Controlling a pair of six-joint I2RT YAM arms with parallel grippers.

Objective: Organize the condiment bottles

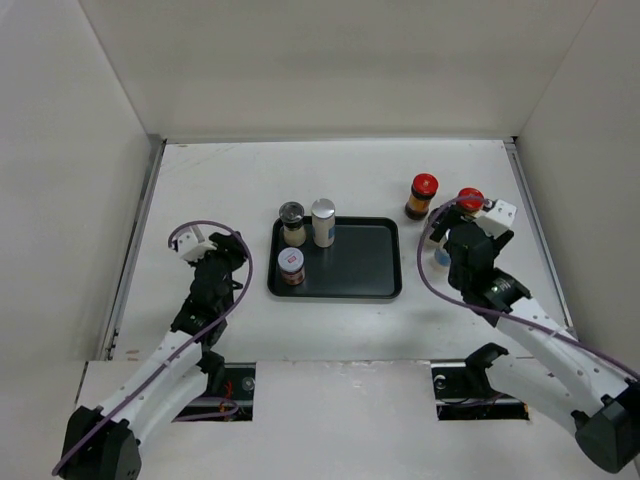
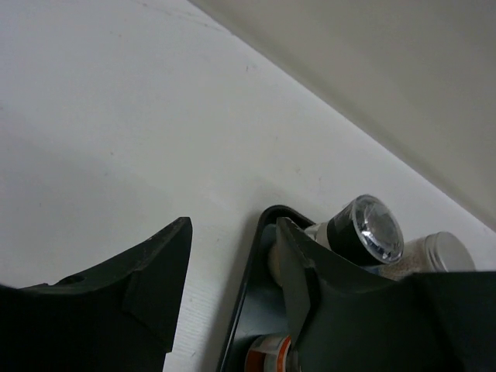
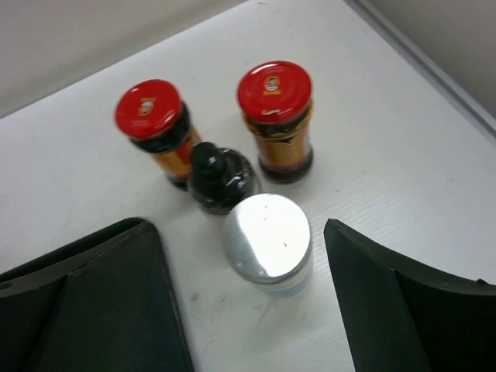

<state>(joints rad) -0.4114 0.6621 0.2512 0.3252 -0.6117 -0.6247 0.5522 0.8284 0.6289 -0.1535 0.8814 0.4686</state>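
Note:
Three condiment bottles stand on the black tray [image 1: 350,285]: a black-capped beige-filled jar [image 1: 292,222], a silver-capped jar [image 1: 323,222] and a red-labelled jar [image 1: 291,266]. To the right of the tray stand two brown jars with red caps [image 1: 422,195] [image 1: 470,200]. The right wrist view shows them [image 3: 149,116] [image 3: 274,101] with a small black bottle [image 3: 221,178] and a silver-capped jar [image 3: 269,239]. My right gripper [image 3: 236,232] is open, one finger on each side of the silver-capped jar and apart from it. My left gripper [image 2: 232,232] is open and empty, just left of the tray's corner [image 2: 249,267].
White walls close in the table at the back and on both sides. A raised rail runs along the right edge [image 1: 535,230]. In the left wrist view the black-capped jar [image 2: 364,229] and the silver-capped jar [image 2: 442,252] show past my right finger.

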